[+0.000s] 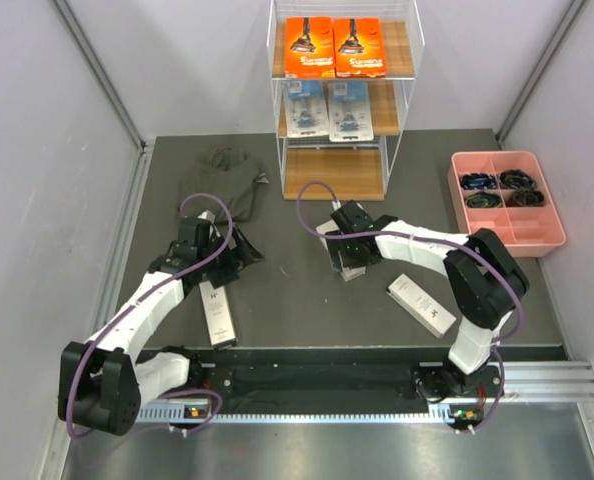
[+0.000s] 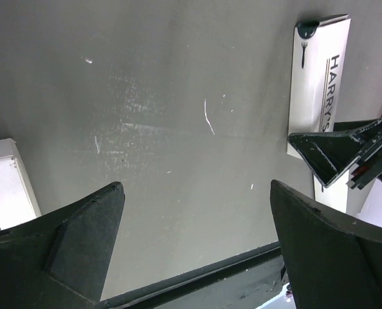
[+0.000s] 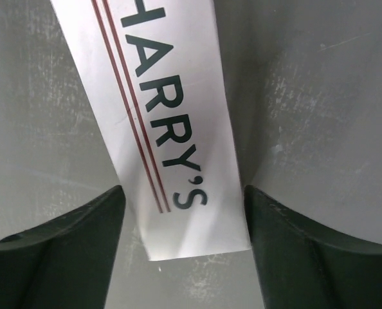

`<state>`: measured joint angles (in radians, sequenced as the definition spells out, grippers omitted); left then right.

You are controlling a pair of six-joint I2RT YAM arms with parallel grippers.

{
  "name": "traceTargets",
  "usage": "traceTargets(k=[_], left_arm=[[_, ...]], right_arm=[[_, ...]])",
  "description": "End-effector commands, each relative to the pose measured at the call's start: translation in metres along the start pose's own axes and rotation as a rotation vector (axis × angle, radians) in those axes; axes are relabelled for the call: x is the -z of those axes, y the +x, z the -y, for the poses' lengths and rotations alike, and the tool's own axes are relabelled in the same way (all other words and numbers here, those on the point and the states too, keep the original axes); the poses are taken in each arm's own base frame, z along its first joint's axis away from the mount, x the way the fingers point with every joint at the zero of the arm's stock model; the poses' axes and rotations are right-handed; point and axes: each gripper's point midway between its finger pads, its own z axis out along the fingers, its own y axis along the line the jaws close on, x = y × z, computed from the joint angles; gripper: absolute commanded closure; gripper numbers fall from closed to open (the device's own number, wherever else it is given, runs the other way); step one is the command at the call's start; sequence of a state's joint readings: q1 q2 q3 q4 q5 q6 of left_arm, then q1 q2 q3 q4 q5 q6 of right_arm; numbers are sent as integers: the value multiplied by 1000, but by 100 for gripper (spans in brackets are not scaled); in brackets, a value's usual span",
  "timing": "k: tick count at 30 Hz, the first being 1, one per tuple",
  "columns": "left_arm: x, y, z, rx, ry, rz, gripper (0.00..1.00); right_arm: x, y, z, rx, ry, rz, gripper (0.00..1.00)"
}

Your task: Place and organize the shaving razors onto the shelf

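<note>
The shelf (image 1: 402,110) stands at the back centre. Two orange boxes (image 1: 335,47) lie on its top tier and two blue blister packs (image 1: 327,108) on the middle tier. The bottom tier (image 1: 333,172) is bare. Three slim white boxes lie on the table: one at the left (image 1: 217,312), one at the right (image 1: 420,304), and one under my right gripper (image 1: 345,250). In the right wrist view this box (image 3: 172,116) lies flat between my open fingers (image 3: 294,244), its edges close to both. My left gripper (image 1: 233,258) is open and empty over bare table (image 2: 197,187).
A dark cloth (image 1: 223,180) lies at the back left. A pink compartmented tray (image 1: 555,236) with dark items stands at the right. In the left wrist view a white box (image 2: 319,71) shows upper right, another at the left edge (image 2: 3,187).
</note>
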<state>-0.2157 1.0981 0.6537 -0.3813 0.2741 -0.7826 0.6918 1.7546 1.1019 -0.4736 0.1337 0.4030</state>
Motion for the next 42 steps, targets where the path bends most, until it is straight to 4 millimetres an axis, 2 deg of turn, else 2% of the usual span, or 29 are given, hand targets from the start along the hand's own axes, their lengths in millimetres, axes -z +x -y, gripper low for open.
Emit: traceTargets(k=[1,9,13,17,25,26,28,36,42], left_arm=[[2,-10,13,-23,49,24,1],[3,-11,25,-39,107,18,1],[3,-8,33,-50,153,2,1],[2,-5,42,-60,211,-26,1],[-2,-4,68,-77,301,-46,1],[-2,-3,78,-87,326,-46,1],[-6,-1,84,-92,330,-57,1],[-12,8,131,-115,425,-60,1],[-23,26,149,-131,439,-90,2]], right_arm=[[4,-18,-7,-21,-17,46,30],[9,-19,-7,-27,-25,57,49],[18,-23,-8,-38,-42,88,55],[32,-30,-9,-43,-55,122,57],[76,-38,-16,-51,-143,199,61],[79,-35,-19,-47,-149,192,61],[90,-36,-25,-38,-162,208,61],[115,-21,-65,0,-230,228,62],[132,-10,-91,32,-267,238,62]])
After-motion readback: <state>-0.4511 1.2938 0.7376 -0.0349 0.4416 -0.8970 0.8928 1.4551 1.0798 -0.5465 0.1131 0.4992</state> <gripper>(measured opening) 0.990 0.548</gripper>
